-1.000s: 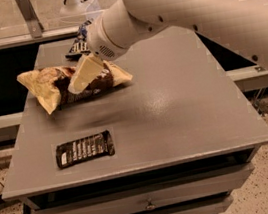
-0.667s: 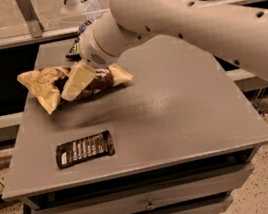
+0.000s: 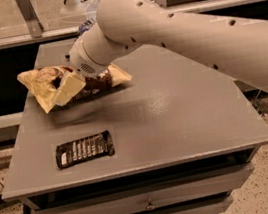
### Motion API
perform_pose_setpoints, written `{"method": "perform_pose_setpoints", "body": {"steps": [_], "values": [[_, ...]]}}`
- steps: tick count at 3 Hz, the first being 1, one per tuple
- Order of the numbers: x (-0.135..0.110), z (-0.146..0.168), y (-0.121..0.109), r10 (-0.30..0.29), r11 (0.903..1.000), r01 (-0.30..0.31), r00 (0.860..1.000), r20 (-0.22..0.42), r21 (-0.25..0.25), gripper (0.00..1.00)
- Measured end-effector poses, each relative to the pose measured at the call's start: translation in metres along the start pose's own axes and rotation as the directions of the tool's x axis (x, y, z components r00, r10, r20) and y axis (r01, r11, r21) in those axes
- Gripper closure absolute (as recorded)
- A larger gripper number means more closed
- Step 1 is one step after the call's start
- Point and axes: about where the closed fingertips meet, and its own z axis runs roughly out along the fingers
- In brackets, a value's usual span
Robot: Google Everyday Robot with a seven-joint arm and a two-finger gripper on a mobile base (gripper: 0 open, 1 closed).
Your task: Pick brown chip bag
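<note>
The brown chip bag (image 3: 45,87) lies at the back left of the grey table (image 3: 176,117), puffy and crinkled, with pale yellow ends and a dark brown middle. My gripper (image 3: 70,87) is down on the middle of the bag, at the end of the big white arm (image 3: 188,34) that reaches in from the right. The arm's wrist hides the bag's middle and part of its right end (image 3: 119,75). A soft shadow lies on the table just in front of the bag.
A flat black rectangular packet (image 3: 85,148) with white text lies near the table's front left. A bit of a dark blue bag (image 3: 85,25) peeks out behind the arm at the back. Drawers sit under the tabletop. A glass rail runs behind the table.
The gripper has moved left and a little down across the bag, from its right part to its middle. The bag and the black packet have stayed in place.
</note>
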Motion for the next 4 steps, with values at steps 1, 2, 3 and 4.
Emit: {"method": "perform_pose_setpoints", "body": {"steps": [1,2,3,4], "values": [[0.000,0.007,0.001,0.004,0.9999,-0.004,1.000,0.005,-0.010,0.40],[-0.001,0.005,-0.001,0.004,1.0000,-0.004,1.000,0.014,-0.005,0.64],[-0.001,-0.007,-0.008,0.002,0.9999,-0.002,1.000,0.022,0.013,0.87],[-0.002,-0.033,-0.025,0.001,0.9984,-0.003,0.999,0.038,0.056,1.00]]}}
